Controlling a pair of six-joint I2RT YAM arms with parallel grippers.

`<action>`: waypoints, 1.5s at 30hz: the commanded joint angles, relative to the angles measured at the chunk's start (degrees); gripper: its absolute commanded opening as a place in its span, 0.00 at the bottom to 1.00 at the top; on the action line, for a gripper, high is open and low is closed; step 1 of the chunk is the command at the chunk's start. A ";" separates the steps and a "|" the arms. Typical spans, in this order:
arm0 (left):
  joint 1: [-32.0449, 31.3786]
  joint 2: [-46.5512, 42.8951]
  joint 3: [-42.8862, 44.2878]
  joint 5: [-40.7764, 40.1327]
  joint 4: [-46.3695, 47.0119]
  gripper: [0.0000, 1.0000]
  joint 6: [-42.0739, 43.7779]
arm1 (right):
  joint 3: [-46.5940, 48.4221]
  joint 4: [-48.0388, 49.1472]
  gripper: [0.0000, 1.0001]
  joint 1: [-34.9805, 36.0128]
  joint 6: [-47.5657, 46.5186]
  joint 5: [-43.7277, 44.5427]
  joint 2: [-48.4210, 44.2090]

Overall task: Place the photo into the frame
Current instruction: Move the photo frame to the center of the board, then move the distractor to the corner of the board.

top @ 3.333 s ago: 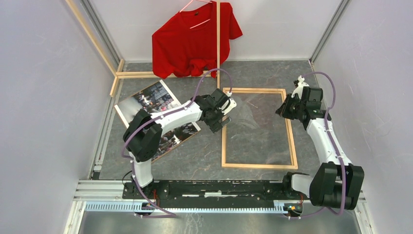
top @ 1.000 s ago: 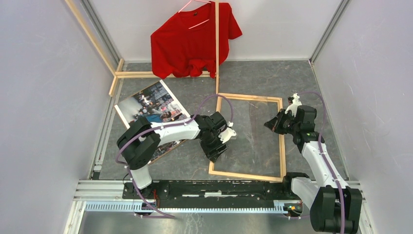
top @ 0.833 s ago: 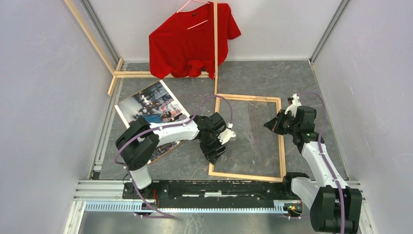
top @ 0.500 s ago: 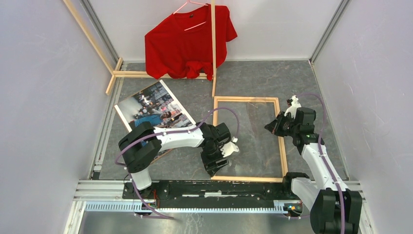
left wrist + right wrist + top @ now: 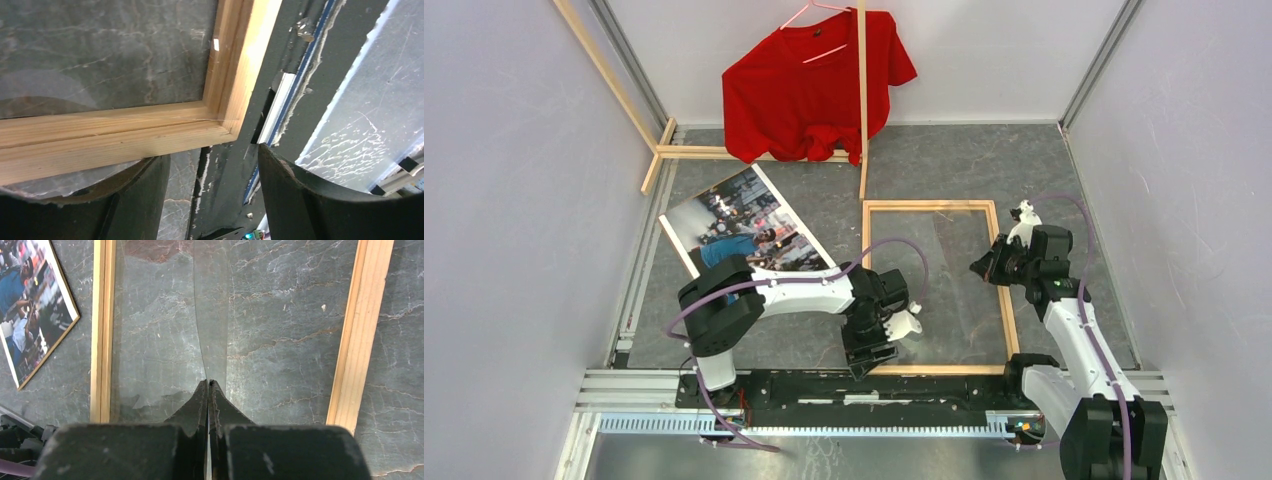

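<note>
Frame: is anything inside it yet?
Only the clear pane sits in the frame, with grey table showing through. The photo lies outside, to its left. The left gripper hides the near-left corner from above; its wrist view shows only pane there.

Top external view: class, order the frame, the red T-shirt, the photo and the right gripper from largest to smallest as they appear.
1. frame and red T-shirt: these look about alike, so left unranked.
2. photo, partly hidden by the left arm.
3. right gripper, the smallest.
</note>
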 commanded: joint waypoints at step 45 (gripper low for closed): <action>30.49 22.58 34.77 -35.45 28.63 0.35 8.60 | -4.29 5.07 0.00 0.96 8.43 0.54 -0.52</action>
